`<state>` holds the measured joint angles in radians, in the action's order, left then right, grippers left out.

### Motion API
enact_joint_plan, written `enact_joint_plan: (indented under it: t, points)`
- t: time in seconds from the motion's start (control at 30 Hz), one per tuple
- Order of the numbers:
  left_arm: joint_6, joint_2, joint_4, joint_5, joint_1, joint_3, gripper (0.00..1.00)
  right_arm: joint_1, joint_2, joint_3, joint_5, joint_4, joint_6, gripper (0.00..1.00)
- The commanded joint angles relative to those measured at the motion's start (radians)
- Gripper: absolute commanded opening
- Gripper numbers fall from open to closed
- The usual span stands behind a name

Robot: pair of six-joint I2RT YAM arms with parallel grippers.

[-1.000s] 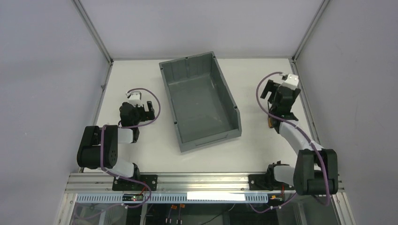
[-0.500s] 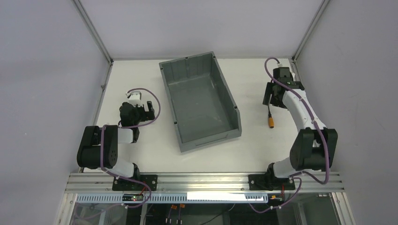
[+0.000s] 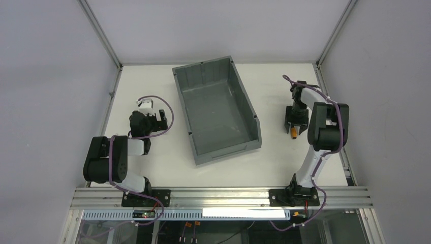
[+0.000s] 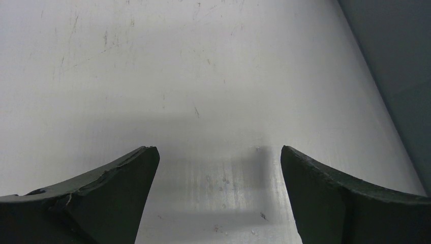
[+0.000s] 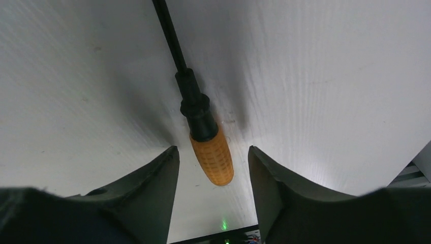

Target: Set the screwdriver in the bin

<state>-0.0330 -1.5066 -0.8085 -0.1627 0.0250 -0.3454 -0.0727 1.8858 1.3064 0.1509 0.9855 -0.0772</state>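
Observation:
The screwdriver, with a short orange handle and a thin black shaft, lies flat on the white table to the right of the bin. In the top view only its orange end shows under the arm. My right gripper points down over it, jaws partly closed, one on each side of the handle, with a gap on both sides. From above, the right gripper covers most of the tool. The grey bin stands mid-table with nothing in it. My left gripper is open over bare table left of the bin.
The bin's grey wall shows at the right edge of the left wrist view. The right side rail of the table runs close beside the right arm. The left gripper holds nothing.
The right arm has folded back and lowered its gripper over the screwdriver. Its jaws have narrowed from wide open to either side of the handle. The left arm has not moved.

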Motion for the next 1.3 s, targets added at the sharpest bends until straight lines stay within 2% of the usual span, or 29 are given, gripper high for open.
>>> enact_joint_plan:
  t: [0.0, 0.13, 0.27, 0.43, 0.53, 0.73, 0.87, 0.97, 1.07, 1.27]
  points:
    - [0.014, 0.001, -0.032, -0.007, -0.009, -0.018, 0.99, -0.007, 0.032, 0.034, -0.031, -0.016, 0.036, 0.50]
    - [0.014, 0.000, -0.032, -0.007, -0.009, -0.018, 0.99, -0.007, 0.040, 0.019, -0.043, -0.023, 0.027, 0.33]
    - [0.013, 0.000, -0.032, -0.007, -0.010, -0.018, 0.99, -0.007, 0.012, -0.003, -0.016, -0.027, 0.016, 0.00]
    - [0.014, 0.000, -0.032, -0.008, -0.010, -0.018, 0.99, 0.018, -0.135, 0.042, 0.021, 0.016, 0.015, 0.00]
    - [0.014, 0.000, -0.032, -0.007, -0.010, -0.018, 0.99, 0.083, -0.275, 0.119, 0.088, 0.052, 0.000, 0.00]
    - [0.014, 0.000, -0.032, -0.006, -0.009, -0.018, 0.99, 0.319, -0.432, 0.354, 0.236, 0.093, -0.073, 0.00]
    - [0.014, 0.001, -0.032, -0.007, -0.009, -0.018, 0.99, 0.576, -0.472, 0.435, 0.317, -0.015, -0.120, 0.00]
    - [0.013, 0.001, -0.032, -0.007, -0.009, -0.018, 0.99, 0.734, -0.455, 0.429, 0.305, -0.153, -0.121, 0.00]
    - [0.013, 0.001, -0.031, -0.007, -0.009, -0.018, 0.99, 0.838, -0.365, 0.441, 0.272, -0.236, -0.147, 0.00]
    - [0.014, 0.000, -0.032, -0.007, -0.010, -0.018, 0.99, 0.880, -0.049, 0.590, 0.193, -0.105, -0.277, 0.00]
